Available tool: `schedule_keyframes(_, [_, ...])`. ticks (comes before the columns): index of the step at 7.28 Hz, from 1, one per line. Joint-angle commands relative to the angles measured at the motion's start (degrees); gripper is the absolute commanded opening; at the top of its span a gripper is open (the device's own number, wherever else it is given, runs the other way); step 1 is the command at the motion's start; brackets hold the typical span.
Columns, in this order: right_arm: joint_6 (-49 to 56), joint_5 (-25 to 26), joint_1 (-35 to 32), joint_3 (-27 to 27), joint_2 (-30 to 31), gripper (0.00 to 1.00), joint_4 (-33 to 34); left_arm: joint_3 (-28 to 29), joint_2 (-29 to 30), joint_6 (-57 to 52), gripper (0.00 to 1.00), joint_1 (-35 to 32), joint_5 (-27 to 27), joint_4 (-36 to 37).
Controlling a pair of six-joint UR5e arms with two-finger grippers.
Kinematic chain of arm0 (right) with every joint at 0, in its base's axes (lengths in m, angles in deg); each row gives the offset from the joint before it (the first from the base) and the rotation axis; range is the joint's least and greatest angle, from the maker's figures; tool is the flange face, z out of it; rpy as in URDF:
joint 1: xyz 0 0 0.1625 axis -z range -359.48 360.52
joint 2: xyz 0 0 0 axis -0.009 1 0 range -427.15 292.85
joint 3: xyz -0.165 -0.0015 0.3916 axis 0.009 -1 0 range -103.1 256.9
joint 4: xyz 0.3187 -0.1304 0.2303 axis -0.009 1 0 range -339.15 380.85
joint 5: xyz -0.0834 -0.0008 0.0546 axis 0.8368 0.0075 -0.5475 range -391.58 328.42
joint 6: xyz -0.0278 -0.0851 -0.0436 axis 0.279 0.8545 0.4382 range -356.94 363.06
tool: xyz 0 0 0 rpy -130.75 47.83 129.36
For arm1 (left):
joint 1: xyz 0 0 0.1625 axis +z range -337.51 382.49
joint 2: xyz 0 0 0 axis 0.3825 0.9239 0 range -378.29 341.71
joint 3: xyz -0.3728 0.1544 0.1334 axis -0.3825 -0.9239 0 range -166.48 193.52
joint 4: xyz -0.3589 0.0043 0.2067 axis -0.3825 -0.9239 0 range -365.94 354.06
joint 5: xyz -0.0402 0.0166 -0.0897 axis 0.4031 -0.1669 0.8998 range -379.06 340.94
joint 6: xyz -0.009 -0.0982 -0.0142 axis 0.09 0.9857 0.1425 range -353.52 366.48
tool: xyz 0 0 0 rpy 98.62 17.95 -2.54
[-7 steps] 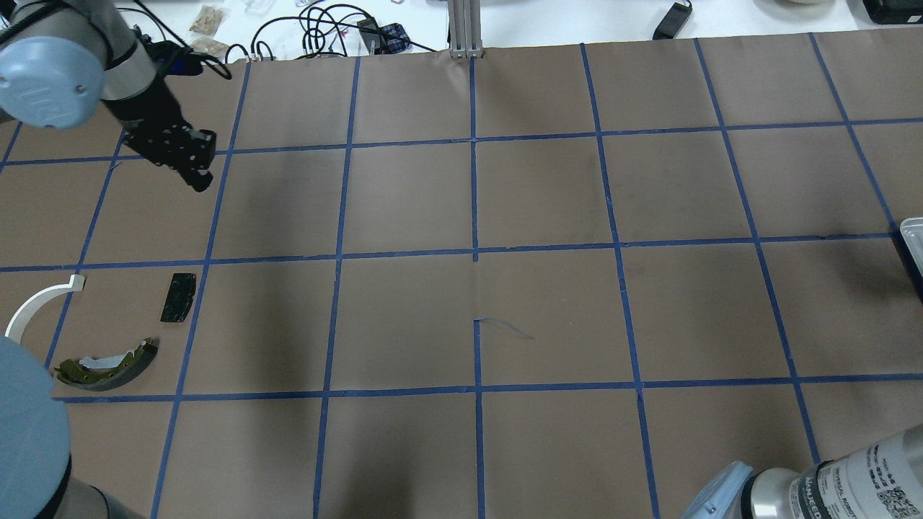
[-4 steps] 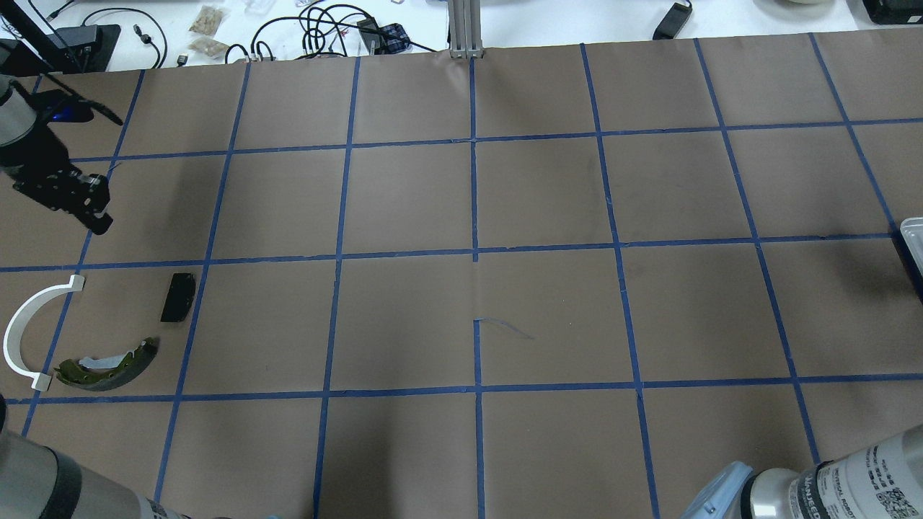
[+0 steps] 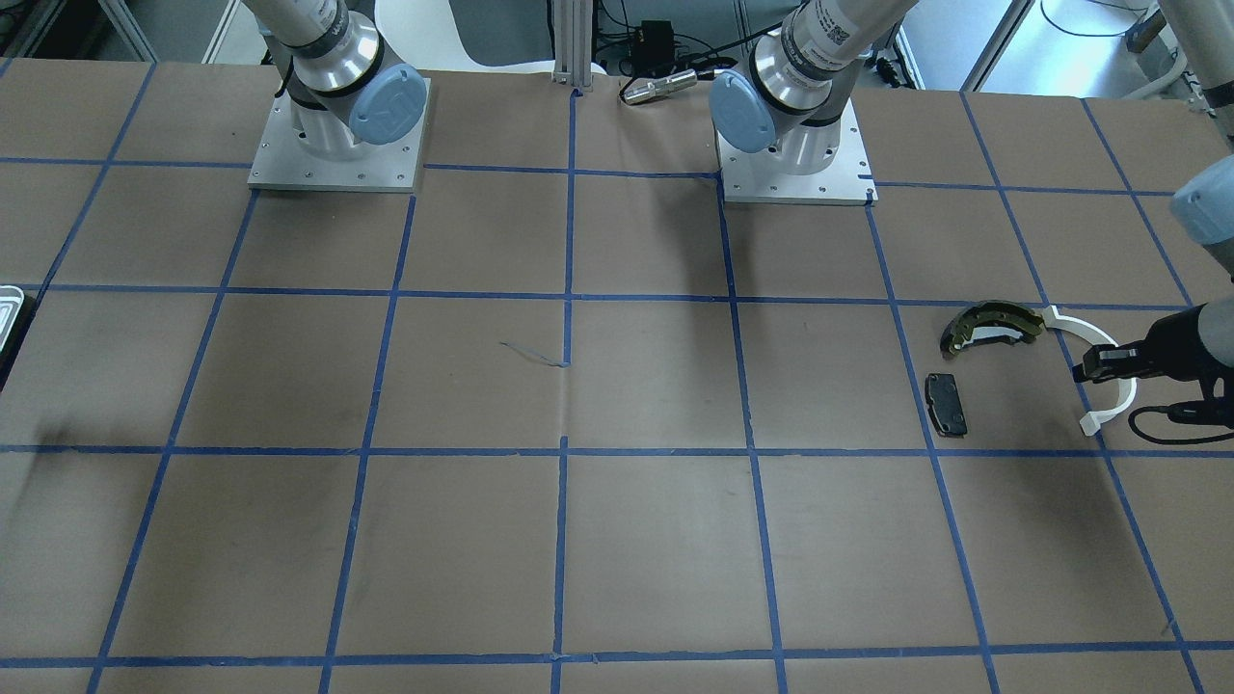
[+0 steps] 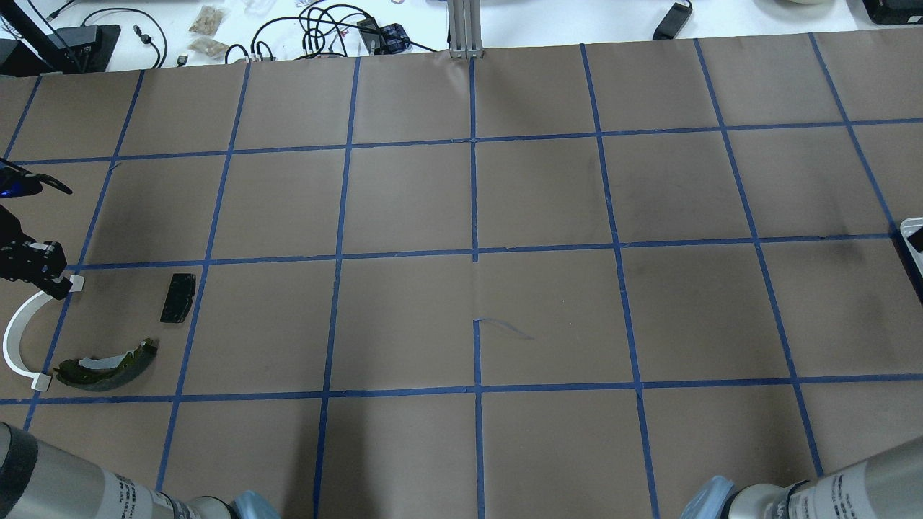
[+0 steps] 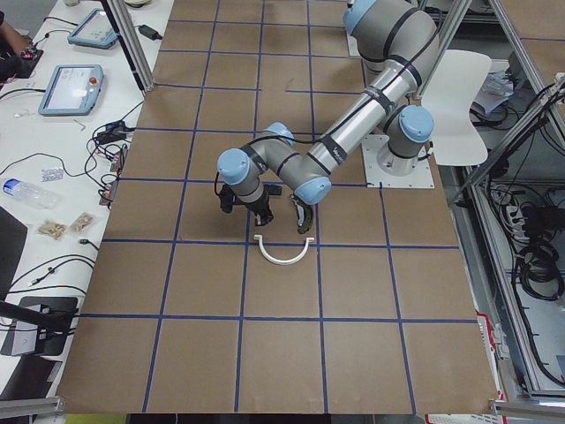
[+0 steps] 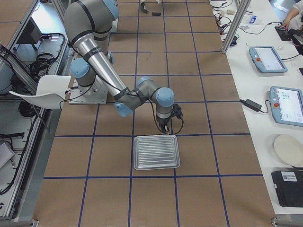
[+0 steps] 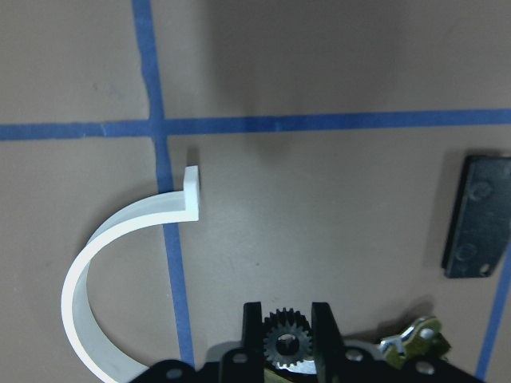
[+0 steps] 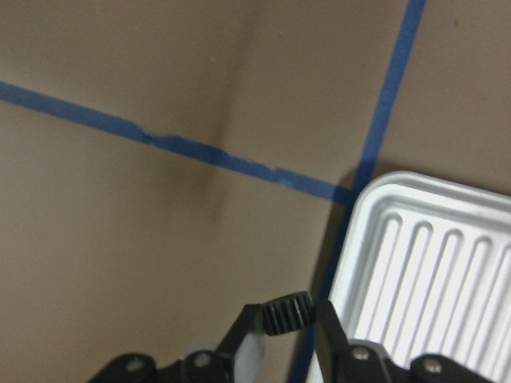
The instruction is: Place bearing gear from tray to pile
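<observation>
My left gripper [image 7: 288,317] is shut on a small dark bearing gear [image 7: 287,348] and hovers over the pile. It sits by the end of the white plastic arc [image 4: 16,339], near the olive brake shoe [image 4: 108,366] and the black pad [image 4: 178,296]. It also shows in the overhead view [image 4: 52,280] and the front view [image 3: 1094,364]. My right gripper [image 8: 289,319] is shut on another black gear [image 8: 285,313] just off the corner of the white ribbed tray [image 8: 423,271]. The tray [image 6: 156,152] holds nothing that I can see.
Brown paper with a blue tape grid [image 4: 476,252] covers the table. Cables and small items [image 4: 317,29] lie beyond its far edge. The two arm bases [image 3: 337,145] stand at the robot's side. Only the tray's edge [image 4: 912,229] shows in the overhead view, at far right.
My left arm has swung from the far left of the table back toward the robot and down to the pile, stopping at the end of the white arc.
</observation>
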Motion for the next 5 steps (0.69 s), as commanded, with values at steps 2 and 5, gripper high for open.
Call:
schedule_keyframes(2, [-33.3, 0.5, -27.8, -0.2, 1.7, 0.12, 0.0, -1.9, 3.0, 0.8, 0.00, 0.4, 0.1, 3.7])
schedule_keyframes(5, [-66.3, -0.3, -53.6, -0.4, -1.4, 0.11, 1.3, -3.8, 3.8, 1.1, 0.01, 0.0, 0.2, 4.3])
